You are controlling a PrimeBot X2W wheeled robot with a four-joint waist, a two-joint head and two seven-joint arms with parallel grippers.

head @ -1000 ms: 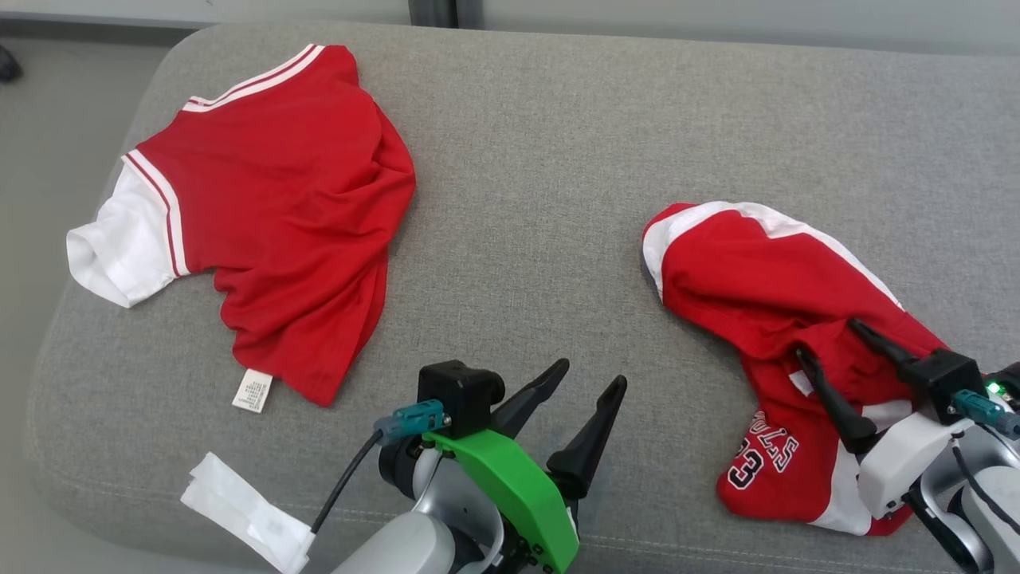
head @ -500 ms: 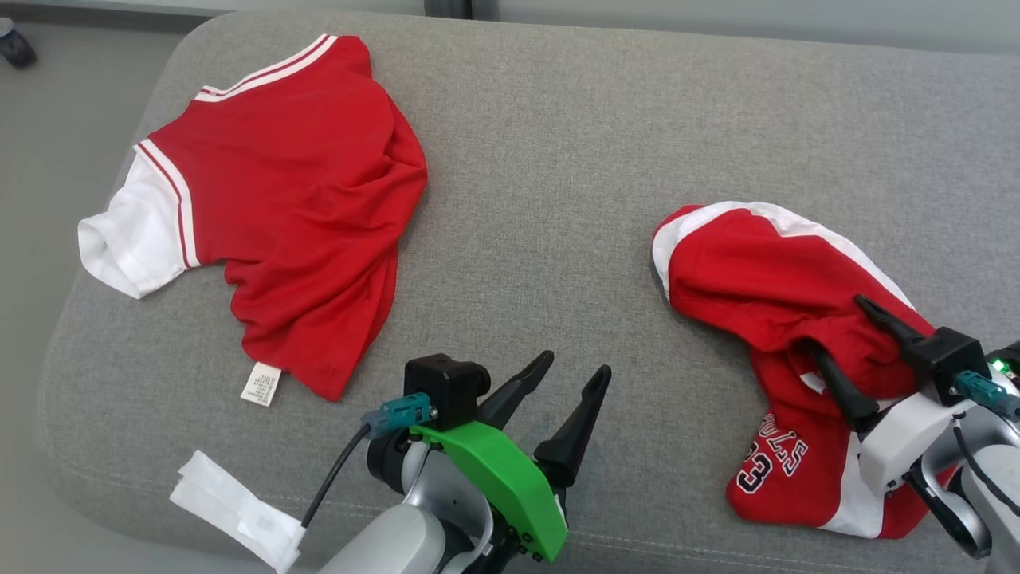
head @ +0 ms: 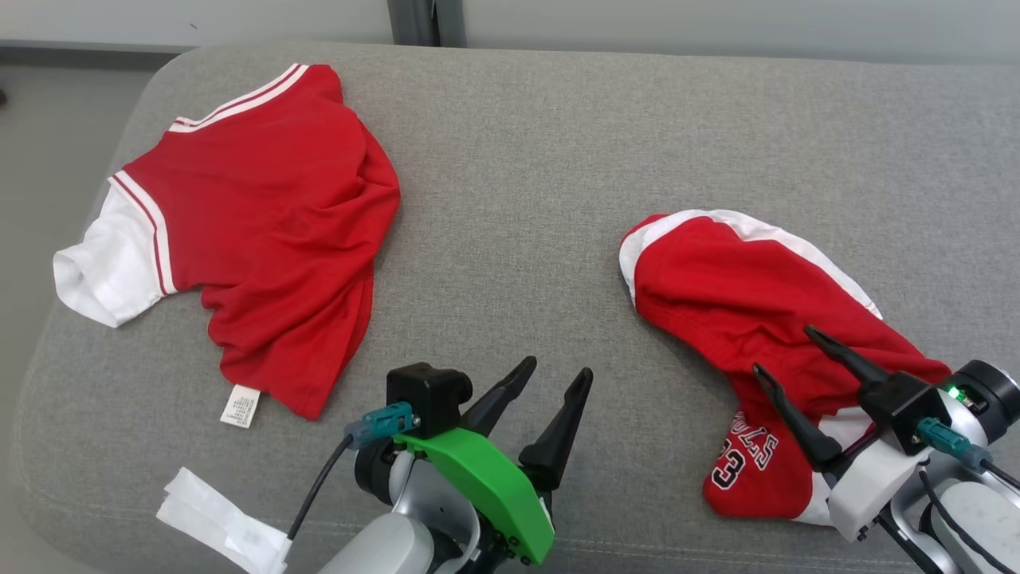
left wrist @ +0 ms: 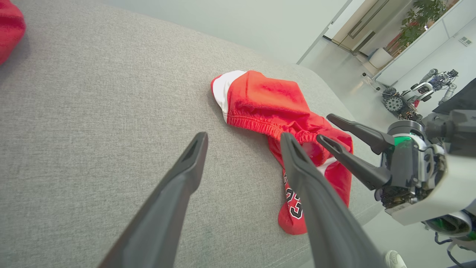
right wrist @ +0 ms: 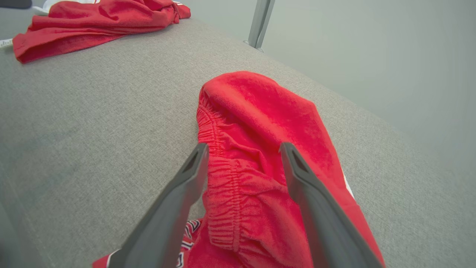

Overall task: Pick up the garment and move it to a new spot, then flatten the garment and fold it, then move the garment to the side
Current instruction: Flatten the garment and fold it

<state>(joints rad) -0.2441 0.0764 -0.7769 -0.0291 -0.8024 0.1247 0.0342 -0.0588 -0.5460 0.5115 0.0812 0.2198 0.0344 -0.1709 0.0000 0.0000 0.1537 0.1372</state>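
Note:
The garment under my right gripper is a pair of crumpled red shorts (head: pixel 733 295) with white side stripes and a printed number, lying at the right of the grey cushion (head: pixel 526 159). My right gripper (head: pixel 783 349) stands open just above them. In the right wrist view its fingers (right wrist: pixel 243 146) straddle the gathered elastic waistband (right wrist: pixel 223 175), with no grip on the cloth. A red T-shirt (head: pixel 271 223) with white sleeves lies spread at the far left. My left gripper (head: pixel 558 367) is open and empty over bare cushion near the front edge, and its wrist view looks toward the shorts (left wrist: pixel 267 100).
A folded white slip (head: pixel 215 522) is attached to my left arm's cable. The cushion's front edge runs just below both grippers. A metal post (head: pixel 414 20) stands behind the cushion. Another robot (left wrist: pixel 420 89) is on the floor far off to the right.
The head camera has shifted, so the whole picture slid. Both grippers stay open; the right one has crept slightly left over the shorts. Neither garment has moved.

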